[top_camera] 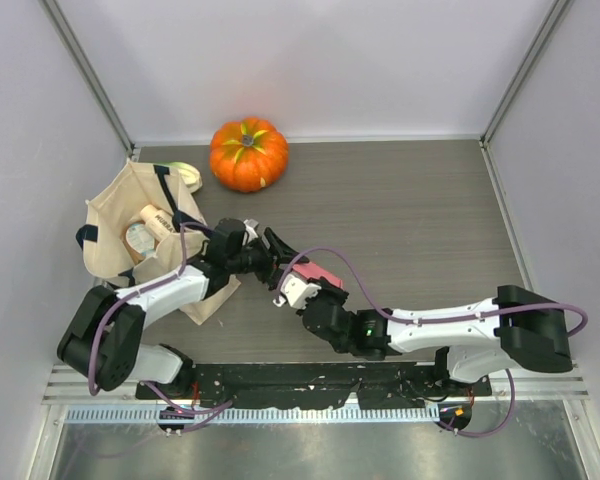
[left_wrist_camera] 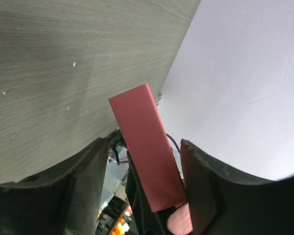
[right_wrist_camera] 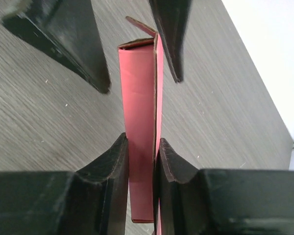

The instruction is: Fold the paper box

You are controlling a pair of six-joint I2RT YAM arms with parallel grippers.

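Observation:
The paper box (right_wrist_camera: 139,122) is a pink-red card folded into a narrow box with an open end flap, held well above the table. My right gripper (right_wrist_camera: 142,139) is shut on its near end, one pad on each face. In the top view the paper box (top_camera: 313,271) shows as a small pink patch between the two grippers at mid-table. My left gripper (left_wrist_camera: 142,144) is open around the far end of the paper box (left_wrist_camera: 144,147). The card lies close to the right finger (left_wrist_camera: 201,186), with a wide gap to the left one. From above, the left gripper (top_camera: 273,250) faces the right gripper (top_camera: 298,285).
An orange pumpkin (top_camera: 248,153) sits at the back of the table. A beige tote bag (top_camera: 115,215) with items inside stands at the left, beside my left arm. White walls enclose the table on three sides.

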